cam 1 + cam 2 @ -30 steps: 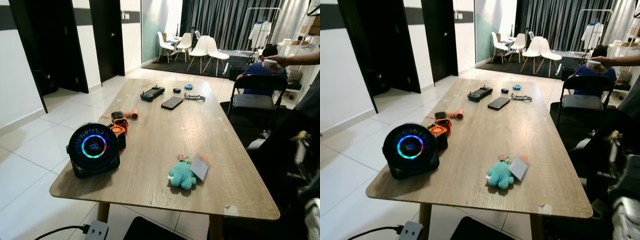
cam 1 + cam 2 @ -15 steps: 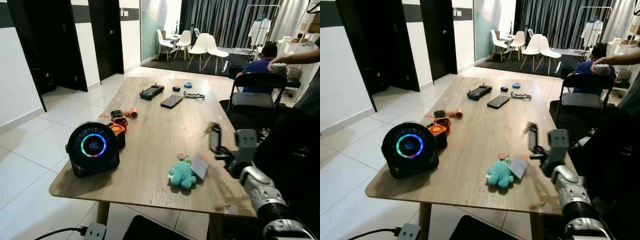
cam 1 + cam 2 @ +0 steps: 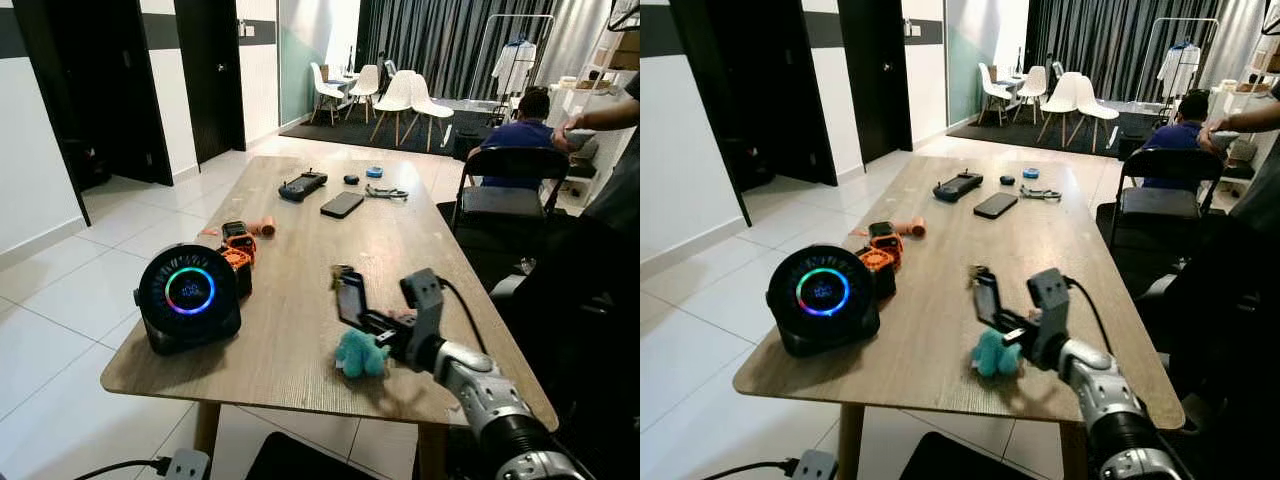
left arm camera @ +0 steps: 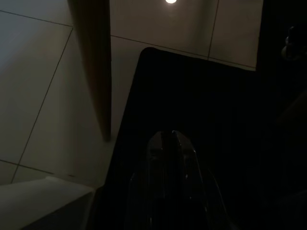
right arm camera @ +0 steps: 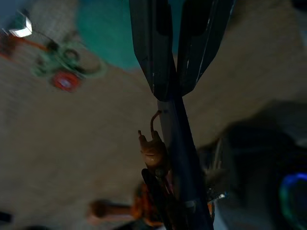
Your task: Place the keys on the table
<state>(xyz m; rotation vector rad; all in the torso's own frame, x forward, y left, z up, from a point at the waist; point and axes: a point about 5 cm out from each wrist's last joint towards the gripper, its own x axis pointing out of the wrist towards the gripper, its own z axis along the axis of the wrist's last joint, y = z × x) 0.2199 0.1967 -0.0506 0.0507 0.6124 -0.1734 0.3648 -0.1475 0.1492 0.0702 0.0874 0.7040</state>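
Your right gripper was above the table, over its near part, and its two black fingers were pressed together on the keys. In the right wrist view you could see a small brown charm and a ring hanging beyond the fingertips. The keys were in the air, not on the wood. Just under the gripper, near the front edge, lay a teal plush toy.

Half a second before, your gripper was nearer the right edge of the table, beside the plush toy and a white tag. It had moved toward the middle of the table, and it was covering that tag. One second before, the arm was not over the table at all.

Your left gripper hung idle in the shade above a dark mat and pale floor tiles; I cannot tell if its fingers were open.

On the table, near the front left corner, stood a round black fan with a coloured light ring, and behind it some orange and black gadgets. Toward the far edge lay a phone and a black controller. At the right edge stood a black chair, and behind it a person in a blue shirt sat. White chairs and dark curtains were at the far end of the room.
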